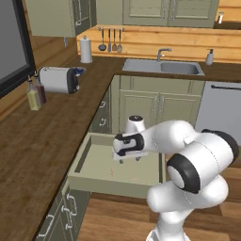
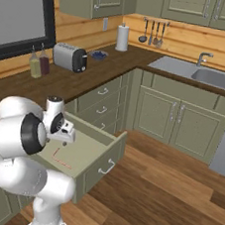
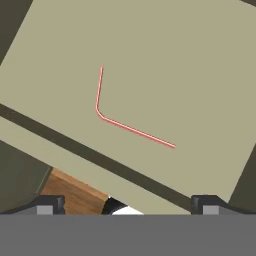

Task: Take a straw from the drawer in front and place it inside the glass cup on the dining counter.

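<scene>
Hand (image 3: 125, 202) spread above pale drawer (image 3: 210, 85) floor

Sage-green drawer (image 2: 99, 158) pulled fully out from beneath the dark wood countertop, pale interior exposed, silver bar handle on the front panel. Wide and shallow in form, front wall toward the wooden floor. Straw (image 3: 120, 122) flat on the drawer floor: thin, reddish-pink, bent into an L shape rather than straight, a shorter leg meeting a longer leg at a rounded elbow. Positioned toward the front half of the drawer (image 1: 92, 162), apart from every wall. Straw (image 2: 59, 158) visible as a faint red line.
</scene>
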Available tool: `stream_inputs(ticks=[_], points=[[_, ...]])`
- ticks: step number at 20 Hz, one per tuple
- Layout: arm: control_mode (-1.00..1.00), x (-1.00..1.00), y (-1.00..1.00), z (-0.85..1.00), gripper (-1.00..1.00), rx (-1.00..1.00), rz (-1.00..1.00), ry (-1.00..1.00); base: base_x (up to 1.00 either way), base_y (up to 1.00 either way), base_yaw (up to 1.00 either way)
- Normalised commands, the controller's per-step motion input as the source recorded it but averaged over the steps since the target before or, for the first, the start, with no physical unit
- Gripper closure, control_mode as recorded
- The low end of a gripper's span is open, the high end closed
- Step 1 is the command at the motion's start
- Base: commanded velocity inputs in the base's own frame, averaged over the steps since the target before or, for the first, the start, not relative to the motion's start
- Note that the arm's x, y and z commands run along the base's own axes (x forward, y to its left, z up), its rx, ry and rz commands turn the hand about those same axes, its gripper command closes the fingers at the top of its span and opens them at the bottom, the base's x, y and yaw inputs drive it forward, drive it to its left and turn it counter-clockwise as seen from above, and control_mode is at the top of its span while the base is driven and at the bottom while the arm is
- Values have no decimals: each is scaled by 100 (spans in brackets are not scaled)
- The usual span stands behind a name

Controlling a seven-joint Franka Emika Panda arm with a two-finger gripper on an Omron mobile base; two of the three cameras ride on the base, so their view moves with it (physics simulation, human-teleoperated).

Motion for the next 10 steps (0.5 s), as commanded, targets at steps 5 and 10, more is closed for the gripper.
stream_inputs(ticks=[5,10], points=[[-100,13,32,-23,-100,1,0,0,0,0,0],[-100,13,48,-31,-100,-2,0,0,0,0,0]])
